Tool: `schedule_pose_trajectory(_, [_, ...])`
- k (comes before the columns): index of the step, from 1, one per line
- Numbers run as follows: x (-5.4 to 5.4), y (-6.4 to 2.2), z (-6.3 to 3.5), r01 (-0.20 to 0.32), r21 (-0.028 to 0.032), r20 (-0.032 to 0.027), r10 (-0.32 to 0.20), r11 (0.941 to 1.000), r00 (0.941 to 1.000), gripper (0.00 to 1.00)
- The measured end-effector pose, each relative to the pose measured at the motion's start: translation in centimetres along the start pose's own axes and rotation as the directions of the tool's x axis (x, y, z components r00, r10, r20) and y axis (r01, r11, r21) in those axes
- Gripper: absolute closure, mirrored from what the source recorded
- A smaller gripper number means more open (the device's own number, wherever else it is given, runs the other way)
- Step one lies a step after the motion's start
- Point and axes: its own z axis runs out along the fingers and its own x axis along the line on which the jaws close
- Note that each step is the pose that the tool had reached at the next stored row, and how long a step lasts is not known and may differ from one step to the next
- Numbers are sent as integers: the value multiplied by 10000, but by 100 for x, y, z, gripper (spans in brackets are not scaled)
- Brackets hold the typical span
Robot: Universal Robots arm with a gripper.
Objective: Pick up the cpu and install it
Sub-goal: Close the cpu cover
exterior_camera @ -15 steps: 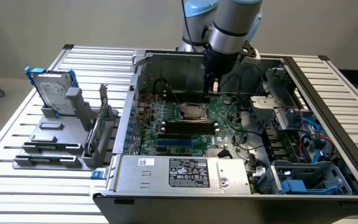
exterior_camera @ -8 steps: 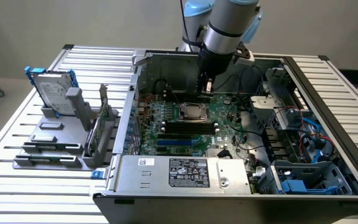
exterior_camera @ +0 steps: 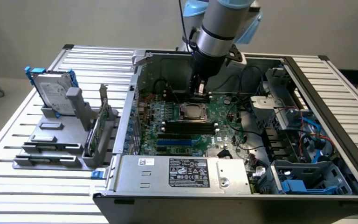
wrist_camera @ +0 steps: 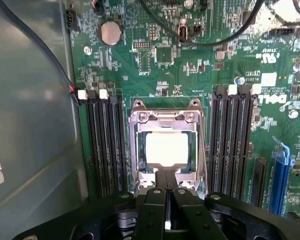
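The cpu, a small square chip with a shiny silver top, lies flat inside the metal socket frame on the green motherboard. In the exterior view the cpu sits in the middle of the open computer case. My gripper hangs just above the board, beside the socket's edge on the far side of the case. Its black fingers are pressed together, shut, with nothing held between them. The cpu lies apart from the fingertips.
Black memory slots flank the socket. Black cables cross the board. The case walls and power supply ring the board. Outside on the exterior view's left, a grey rack holds a hard drive with blue brackets.
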Motion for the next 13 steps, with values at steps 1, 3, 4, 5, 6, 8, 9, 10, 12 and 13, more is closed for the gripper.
schedule_pose_trajectory(1, [-2,-13,14,-1,14,1,1,10000,10000,89])
schedule_pose_trajectory(3, [-8,-36,45,-4,38,2,4,10000,10000,89])
schedule_pose_trajectory(4, [-10,-48,61,-4,49,2,4,10000,10000,89])
schedule_pose_trajectory(5, [-13,-59,76,-6,59,2,6,10000,10000,89])
schedule_pose_trajectory(6, [-15,-70,91,-6,71,4,6,10000,10000,89])
schedule_pose_trajectory(8, [-18,-88,122,-7,93,4,7,10000,10000,89])
schedule_pose_trajectory(9, [-20,-96,138,-8,100,3,8,9999,10000,89])
schedule_pose_trajectory(10, [-21,-102,154,-9,106,4,9,9999,10000,89])
schedule_pose_trajectory(12, [-24,-112,187,-10,116,5,10,9999,10000,89])
schedule_pose_trajectory(13, [-26,-117,203,-10,122,4,10,9999,10000,89])
